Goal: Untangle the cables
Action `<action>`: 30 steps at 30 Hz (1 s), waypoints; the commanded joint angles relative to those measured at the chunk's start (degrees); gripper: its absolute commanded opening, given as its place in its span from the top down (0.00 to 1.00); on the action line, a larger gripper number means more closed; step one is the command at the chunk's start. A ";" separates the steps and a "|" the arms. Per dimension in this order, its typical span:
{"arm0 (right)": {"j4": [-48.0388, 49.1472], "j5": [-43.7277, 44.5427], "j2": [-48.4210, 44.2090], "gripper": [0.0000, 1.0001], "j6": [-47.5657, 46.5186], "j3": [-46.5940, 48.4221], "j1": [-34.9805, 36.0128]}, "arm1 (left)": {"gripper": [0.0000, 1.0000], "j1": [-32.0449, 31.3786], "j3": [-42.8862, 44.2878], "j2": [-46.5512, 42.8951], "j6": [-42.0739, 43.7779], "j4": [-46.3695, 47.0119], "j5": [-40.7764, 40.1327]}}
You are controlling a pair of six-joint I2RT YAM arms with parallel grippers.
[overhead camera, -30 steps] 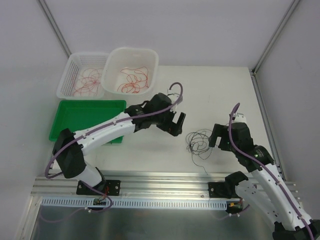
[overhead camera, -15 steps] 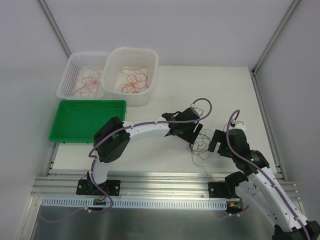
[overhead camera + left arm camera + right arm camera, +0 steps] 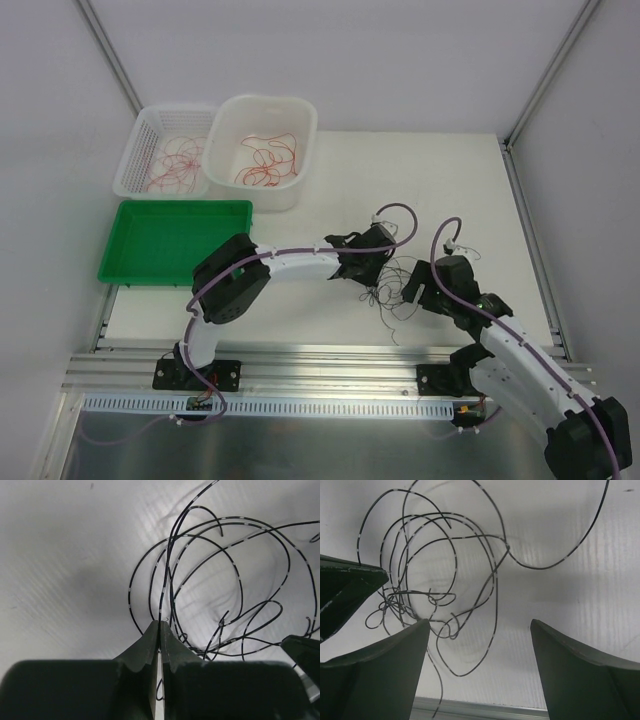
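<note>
Cables, hair-thin black wire loops point(image 3: 396, 283), sit tangled on the white table point(image 3: 450, 190), centre-right of the top view. In its wrist view the left gripper point(image 3: 159, 629) is pinched on one strand at lower centre, with the loops fanning above. The right gripper point(image 3: 479, 626) is spread wide, knot at its lower left. Suggest the right pins the knot while the left draws its strand out slowly.

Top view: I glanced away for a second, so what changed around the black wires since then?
The left gripper moved down onto the black wires and shut on one. The right gripper edged left toward them, open. The basket, tub and tray stayed put.
</note>
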 commanded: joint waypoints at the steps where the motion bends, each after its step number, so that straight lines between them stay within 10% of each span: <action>1: 7.32 -2.36 2.42 0.16 1.77 -1.56 0.01 | 1.00 0.07 -2.87 -4.71 -1.87 1.83 -2.35; 17: 12.79 -3.43 10.87 0.99 -1.21 -1.13 0.01 | 1.00 4.54 -12.36 -17.89 -4.24 4.03 -2.61; 30: -17.10 17.31 -5.13 0.99 -13.51 23.45 -4.82 | 1.00 24.22 -30.38 -46.36 -0.48 -1.93 -11.65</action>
